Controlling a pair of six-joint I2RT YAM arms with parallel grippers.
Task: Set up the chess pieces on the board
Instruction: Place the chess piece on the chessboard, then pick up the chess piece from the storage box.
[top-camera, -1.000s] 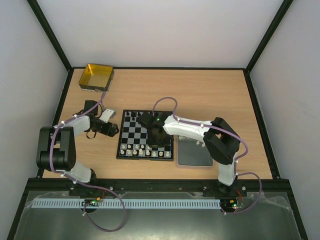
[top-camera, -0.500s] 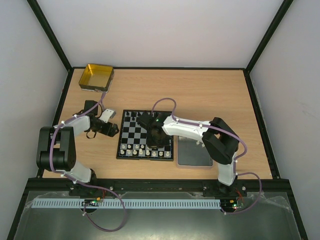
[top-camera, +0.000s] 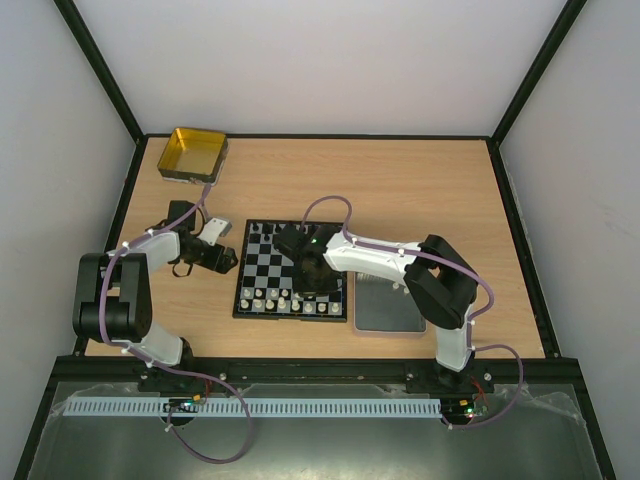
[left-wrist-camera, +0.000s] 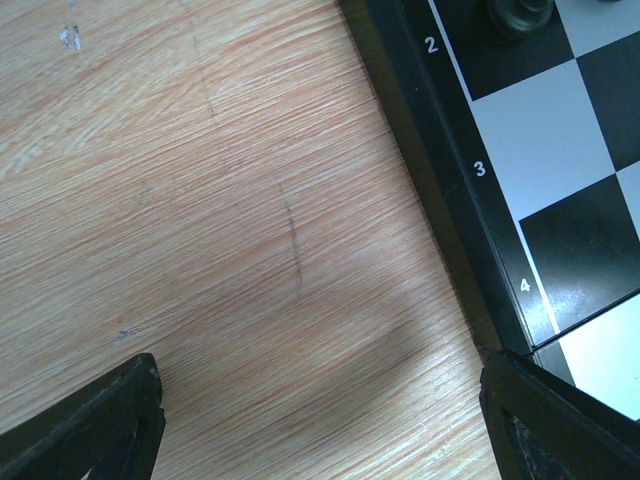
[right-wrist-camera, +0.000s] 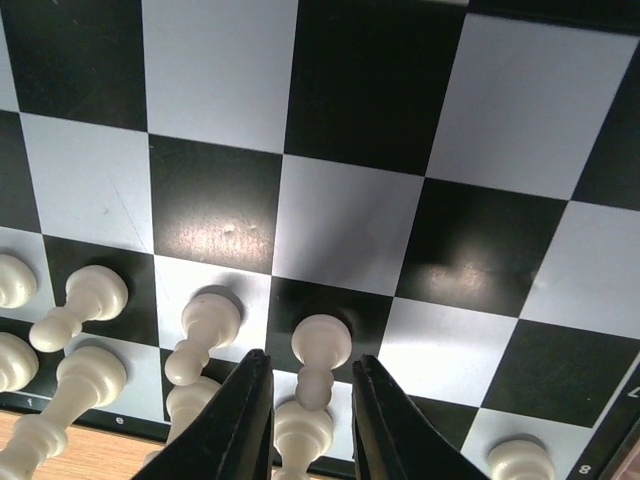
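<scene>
right pincer (right-wrist-camera: 310, 362): low over near half of board (top-camera: 268, 268), barely open, fingers (right-wrist-camera: 245, 420) either side of a white pawn (right-wrist-camera: 320, 342) in the second row from the near edge. sliver of gap on both sides, so no grip seen.
more white chess pieces (right-wrist-camera: 88, 292) to the pawn's left across the two near rows, one more (right-wrist-camera: 518, 458) near right corner.
readable in right wrist view only: "e" on near border, what looks like "8" at right corner.
grey tray (top-camera: 388, 308): just beside board's right edge.
left pincer (left-wrist-camera: 320, 428): wide open, nothing between the fingers, over bare table (left-wrist-camera: 200, 200) just left of board's dark border.
readable in left wrist view only: border numerals 2, 3, 4. one black piece (left-wrist-camera: 520, 10) cut off at frame top, by the 2.
top view only: whole layout. board sitting centre-left on table, white along near rows, a few black pieces (top-camera: 262, 232) on far row, too small to identify. no lettering legible there, pincer gaps not resolvable.
yellow tin (top-camera: 192, 155): far left corner of table, well apart from board.
</scene>
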